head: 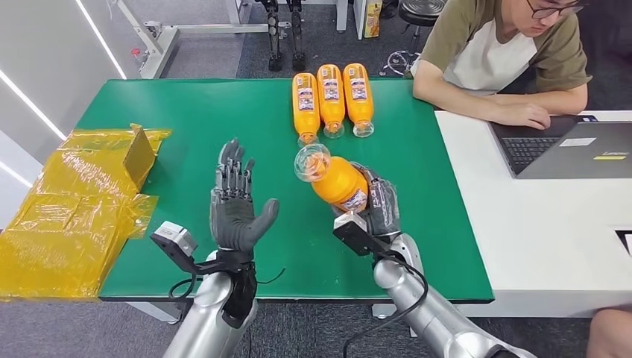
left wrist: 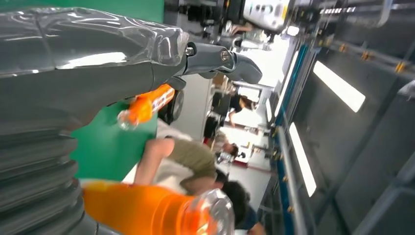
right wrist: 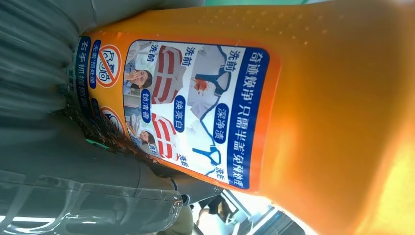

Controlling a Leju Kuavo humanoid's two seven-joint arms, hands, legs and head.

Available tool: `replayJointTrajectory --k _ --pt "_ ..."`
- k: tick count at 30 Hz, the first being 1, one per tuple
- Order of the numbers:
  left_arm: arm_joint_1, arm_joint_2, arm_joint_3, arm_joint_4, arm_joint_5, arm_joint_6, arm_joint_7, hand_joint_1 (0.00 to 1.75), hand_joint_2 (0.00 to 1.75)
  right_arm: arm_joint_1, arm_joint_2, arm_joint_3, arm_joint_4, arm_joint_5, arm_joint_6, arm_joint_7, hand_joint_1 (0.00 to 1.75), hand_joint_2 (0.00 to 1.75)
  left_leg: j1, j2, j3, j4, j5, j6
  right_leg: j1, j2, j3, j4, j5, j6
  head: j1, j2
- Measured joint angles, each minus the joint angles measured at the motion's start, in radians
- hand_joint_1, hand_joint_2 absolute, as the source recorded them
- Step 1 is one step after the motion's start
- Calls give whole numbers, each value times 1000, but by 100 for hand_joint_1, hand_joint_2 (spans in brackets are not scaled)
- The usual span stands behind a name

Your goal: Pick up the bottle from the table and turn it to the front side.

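Item in hand: your right hand (head: 378,205) has its fingers (head: 385,200) clasped round the orange plastic bottle with clear cap (head: 333,177), lifted off the green table (head: 201,127) near its middle, so the pickup reads as done. Left hand (head: 237,201): fingers spread, holding nothing, beside it. Outstanding, by your judgement: turning the label to the front, as three like orange bottles (head: 331,97) lie at the far edge.

The green worktop (head: 186,119) carried three orange bottles (head: 331,100) lying side by side at its far edge and crumpled yellow plastic wrapping (head: 74,209) on its left end.
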Motion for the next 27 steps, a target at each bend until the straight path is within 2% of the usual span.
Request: replayJointTrajectory --k 6,11,22,26,27 --pt "-26 -6 -55 74 14 -29 0 0 175 36 31 25 -42 16 82 -11 175 175 0 1 0 0 -1 -1 0 2 -1 0 0 0 0 0" --pt "-49 -12 -80 102 33 -31 5 0 175 39 62 67 -66 39 150 26 175 175 0 1 0 0 -1 -1 0 2 -1 0 0 -1 0 0" --pt "-58 -16 -84 140 81 -24 1 2 175 51 67 100 -80 76 287 89 175 175 0 1 -1 0 -1 -1 0 2 -1 0 0 -1 0 0" --pt "-58 -16 -84 142 80 -11 -1 173 175 49 67 102 -82 106 304 115 174 175 0 1 -1 0 -1 -1 0 2 -1 0 0 -1 0 0" --pt "-58 -16 -84 142 79 -11 -2 175 175 49 67 102 -82 111 306 119 173 175 0 1 -1 0 -1 -1 0 2 -1 0 0 -1 0 0"
